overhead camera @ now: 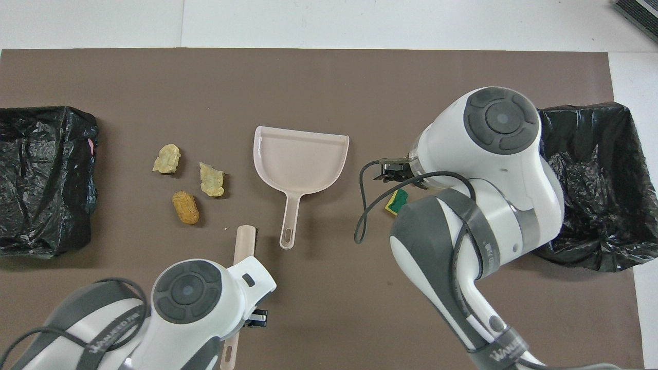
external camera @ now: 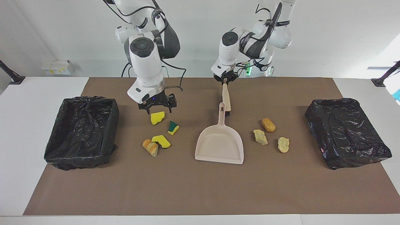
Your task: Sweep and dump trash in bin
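left gripper (external camera: 224,82) jaws clamped on the brush (external camera: 226,97); right gripper (external camera: 157,107) jaws wide over the yellow sponge scrap (external camera: 157,117). trash: four scraps at 9 o'clock of the dustpan (external camera: 219,146), three at 3 o'clock. step: sweeping; next, judged: brush onto scraps. bins (external camera: 82,132) flank.

The dustpan (external camera: 219,144) is showing smooth, matt beige plastic, and the brush handle (external camera: 226,97) is looking alike. Crinkled, glossy black plastic film is lining both bins (external camera: 82,132) (external camera: 345,131). The sponge pieces (external camera: 157,117) are looking porous and matt. A matt brown mat (external camera: 200,187) is covering the smooth white tabletop (external camera: 28,131). The arms' shells (external camera: 145,62) are gleaming white.
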Available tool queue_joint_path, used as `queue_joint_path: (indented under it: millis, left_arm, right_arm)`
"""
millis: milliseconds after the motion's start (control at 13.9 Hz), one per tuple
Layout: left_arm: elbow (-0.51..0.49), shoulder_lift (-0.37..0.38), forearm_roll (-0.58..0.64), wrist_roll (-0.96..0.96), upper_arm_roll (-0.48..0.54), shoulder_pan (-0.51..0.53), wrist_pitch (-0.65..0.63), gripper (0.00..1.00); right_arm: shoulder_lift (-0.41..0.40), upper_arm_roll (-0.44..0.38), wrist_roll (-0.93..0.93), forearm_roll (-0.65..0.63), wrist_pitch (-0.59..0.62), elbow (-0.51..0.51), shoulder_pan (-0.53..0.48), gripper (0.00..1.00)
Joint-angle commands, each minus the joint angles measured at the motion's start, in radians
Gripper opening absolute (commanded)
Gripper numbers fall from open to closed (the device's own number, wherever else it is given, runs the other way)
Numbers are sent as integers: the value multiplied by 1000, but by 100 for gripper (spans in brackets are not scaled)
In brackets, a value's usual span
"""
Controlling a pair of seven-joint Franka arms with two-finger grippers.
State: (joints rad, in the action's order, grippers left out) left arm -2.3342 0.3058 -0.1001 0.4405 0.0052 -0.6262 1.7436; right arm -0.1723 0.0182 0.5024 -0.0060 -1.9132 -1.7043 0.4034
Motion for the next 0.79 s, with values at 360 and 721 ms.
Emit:
queue_joint_path:
  millis: [360,721]
  left_arm:
    - [180,-123,115,-527,-4,423,-21,0]
    - [291,-278,154,-660,-4,549,157,0]
  right_arm:
    - [-82,2,360,-25,-167,-6,245,100]
    - [-219,3,517,-150,-303,11,351,100]
